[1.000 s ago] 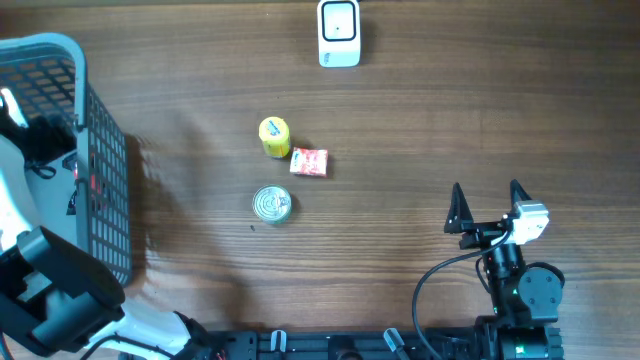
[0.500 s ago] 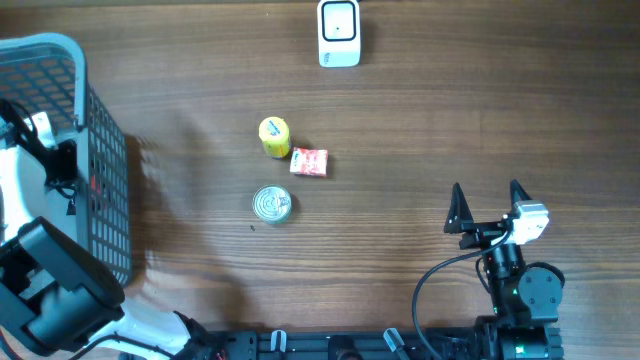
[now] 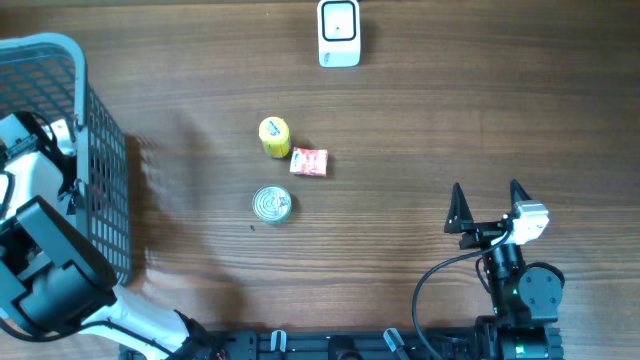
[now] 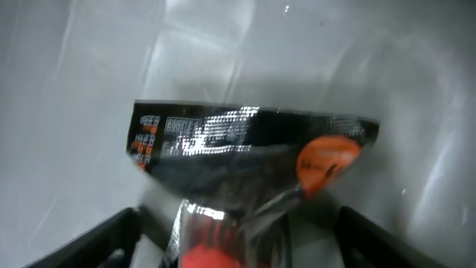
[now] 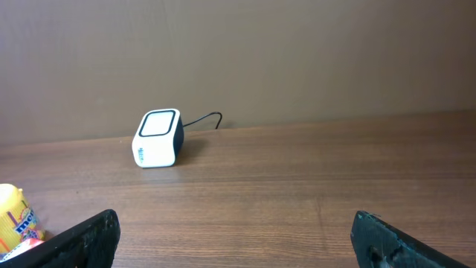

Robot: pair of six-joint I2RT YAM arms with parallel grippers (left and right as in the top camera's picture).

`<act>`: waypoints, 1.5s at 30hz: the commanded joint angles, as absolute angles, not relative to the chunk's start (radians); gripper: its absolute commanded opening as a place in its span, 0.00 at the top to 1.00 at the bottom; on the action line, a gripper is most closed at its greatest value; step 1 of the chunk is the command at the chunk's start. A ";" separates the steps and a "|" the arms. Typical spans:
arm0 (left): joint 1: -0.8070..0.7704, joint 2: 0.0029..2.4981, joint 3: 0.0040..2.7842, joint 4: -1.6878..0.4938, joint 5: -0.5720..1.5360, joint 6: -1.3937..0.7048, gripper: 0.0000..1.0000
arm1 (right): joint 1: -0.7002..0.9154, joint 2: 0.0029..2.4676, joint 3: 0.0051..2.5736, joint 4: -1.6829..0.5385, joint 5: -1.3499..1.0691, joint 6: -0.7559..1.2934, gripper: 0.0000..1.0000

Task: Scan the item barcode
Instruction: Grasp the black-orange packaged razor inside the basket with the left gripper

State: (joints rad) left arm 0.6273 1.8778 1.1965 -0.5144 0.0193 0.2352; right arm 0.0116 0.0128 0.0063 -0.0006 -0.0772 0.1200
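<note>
Down inside the grey basket (image 3: 104, 190) at the far left is my left gripper (image 3: 45, 133). In the left wrist view a shiny black packet (image 4: 253, 149) with orange and red print lies on the pale basket floor. It sits between my left gripper's (image 4: 238, 249) dark fingers (image 4: 97, 242), which stand apart with gaps on both sides of it. The white barcode scanner (image 3: 339, 33) stands at the far edge of the table, its cable behind it, and shows as a white scanner (image 5: 157, 138) in the right wrist view. My right gripper (image 3: 487, 208) rests open and empty at the front right.
A yellow can (image 3: 274, 136), a small red packet (image 3: 309, 162) and a round tin (image 3: 272, 204) sit together mid-table, left of centre. The yellow can (image 5: 15, 223) shows at the right wrist view's left edge. The basket's mesh wall (image 3: 110, 160) stands between my left arm and the table.
My left arm has dropped lower into the basket and shifted toward the table's front. Its fingers have begun to narrow around the packet. The right arm has not moved.
</note>
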 commanded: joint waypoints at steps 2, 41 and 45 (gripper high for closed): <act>0.624 1.911 1.184 -0.497 0.011 0.245 0.42 | 0.015 0.010 0.005 0.002 -0.067 0.133 0.00; 0.624 1.547 1.252 -0.480 0.011 0.035 0.96 | 0.016 0.010 0.005 0.002 -0.067 0.133 0.00; 0.624 1.370 1.252 -0.435 0.012 -0.016 0.96 | 0.016 0.010 0.005 0.002 -0.067 0.133 0.00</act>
